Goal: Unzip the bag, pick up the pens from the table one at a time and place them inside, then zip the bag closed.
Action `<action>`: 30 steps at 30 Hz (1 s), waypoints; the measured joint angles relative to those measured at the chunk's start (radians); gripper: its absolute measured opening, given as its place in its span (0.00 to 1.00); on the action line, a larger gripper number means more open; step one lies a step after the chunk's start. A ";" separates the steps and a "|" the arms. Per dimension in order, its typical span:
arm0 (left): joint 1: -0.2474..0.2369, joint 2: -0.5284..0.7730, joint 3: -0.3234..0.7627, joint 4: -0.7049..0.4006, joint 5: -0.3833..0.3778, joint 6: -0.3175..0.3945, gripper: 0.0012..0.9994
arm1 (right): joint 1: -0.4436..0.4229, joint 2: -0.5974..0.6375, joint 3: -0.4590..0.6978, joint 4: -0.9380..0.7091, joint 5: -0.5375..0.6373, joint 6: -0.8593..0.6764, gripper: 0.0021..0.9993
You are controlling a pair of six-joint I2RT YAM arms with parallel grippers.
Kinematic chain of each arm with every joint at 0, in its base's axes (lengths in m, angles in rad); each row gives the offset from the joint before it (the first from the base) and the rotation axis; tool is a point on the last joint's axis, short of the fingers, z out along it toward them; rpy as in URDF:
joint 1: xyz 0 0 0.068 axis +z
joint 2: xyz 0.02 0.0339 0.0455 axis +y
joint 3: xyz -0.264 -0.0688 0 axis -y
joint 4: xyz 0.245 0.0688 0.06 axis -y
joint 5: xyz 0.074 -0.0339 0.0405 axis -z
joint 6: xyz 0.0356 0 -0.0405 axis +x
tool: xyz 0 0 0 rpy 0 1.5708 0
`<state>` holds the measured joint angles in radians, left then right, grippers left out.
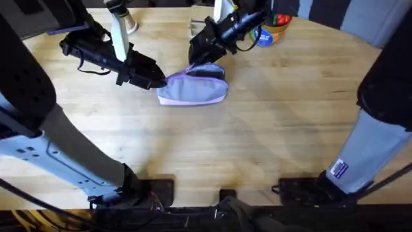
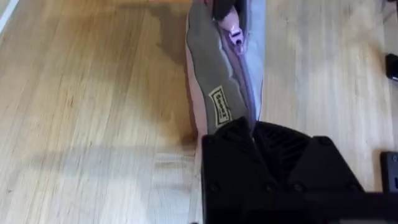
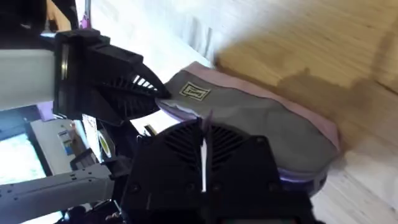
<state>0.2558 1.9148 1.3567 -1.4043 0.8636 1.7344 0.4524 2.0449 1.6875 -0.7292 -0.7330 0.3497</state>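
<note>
Overhead: bag point(image 1: 192, 90) between left pincer point(image 1: 161, 82) and right pincer point(image 1: 197, 57).

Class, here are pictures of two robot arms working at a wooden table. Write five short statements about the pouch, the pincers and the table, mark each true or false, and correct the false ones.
1. The bag lies on the table. True.
2. The left pincer is at one end of the bag. True.
3. The bag is bright green. False: it is lavender-purple.
4. The right pincer hangs far from the bag, near the arms' bases. False: it is down at the bag's top edge, on the far side.
5. A small sewn label shows on the bag's side in the left wrist view. True.
</note>
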 joint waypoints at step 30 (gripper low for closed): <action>-0.019 0.000 0.000 0.005 0.031 0.000 0.04 | -0.280 -0.006 -0.014 -0.232 0.220 -0.127 0.03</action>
<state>0.2371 1.9148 1.3567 -1.3991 0.8944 1.7340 0.1726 2.0392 1.6730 -0.9611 -0.5134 0.2230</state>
